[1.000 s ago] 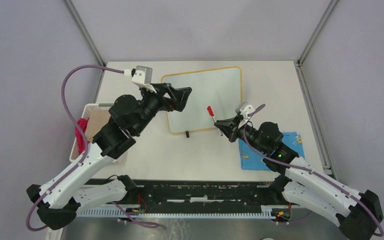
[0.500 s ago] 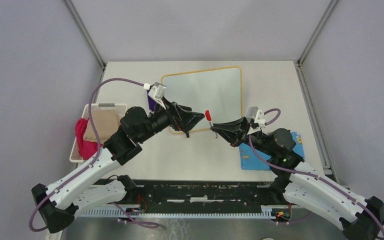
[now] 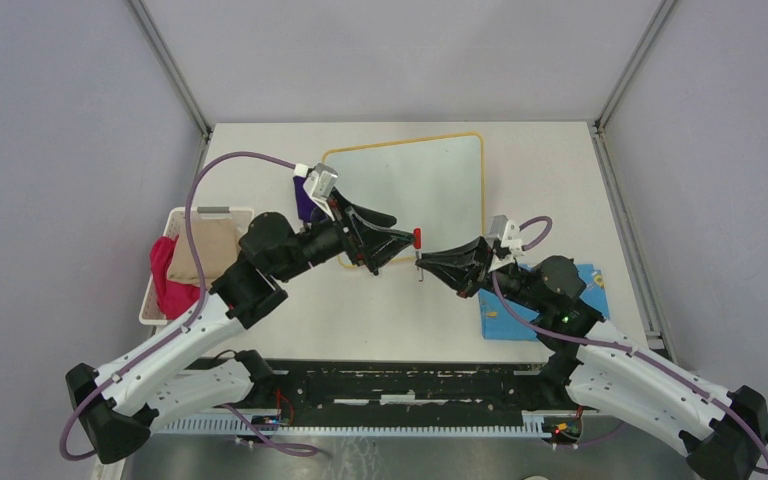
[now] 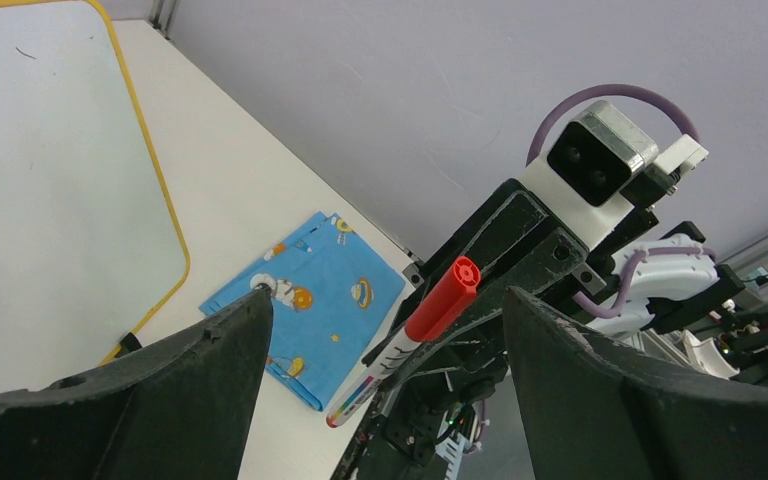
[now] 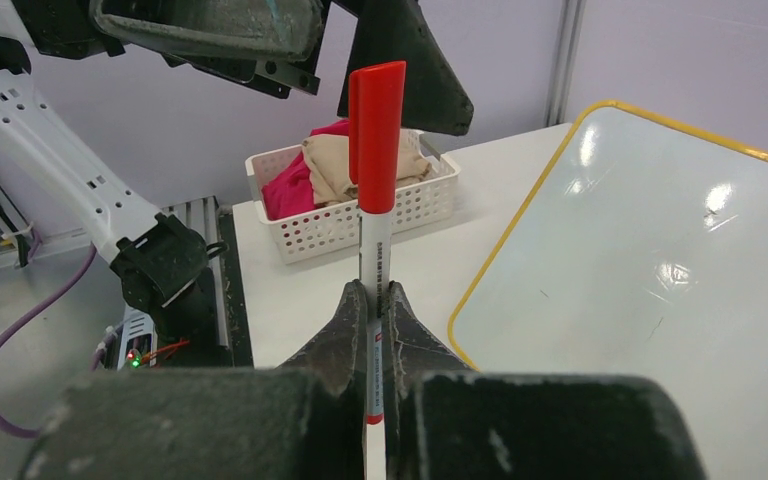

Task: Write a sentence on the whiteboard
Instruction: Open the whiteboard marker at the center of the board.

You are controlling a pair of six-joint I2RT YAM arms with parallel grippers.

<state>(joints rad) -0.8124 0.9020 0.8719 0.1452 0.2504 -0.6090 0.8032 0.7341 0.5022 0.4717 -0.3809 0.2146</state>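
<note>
The right gripper [image 3: 428, 260] pinches a red-capped marker [image 5: 376, 150] by its barrel, cap pointing between the fingers of the left gripper [image 3: 396, 240], spread wide and empty. The whiteboard [image 3: 430, 180], unwritten, lies beyond them toward the table's [image 3: 560, 200] far edge.

The left hand [image 3: 398, 238] has swung from over the whiteboard's [image 3: 430, 180] left half down to its near edge, fingers spread toward the marker [image 3: 418, 262]. The right hand [image 3: 424, 258] has shifted slightly left along that edge. The marker now stands straighter, its red cap [image 3: 417, 237] just beside the left hand.
</note>
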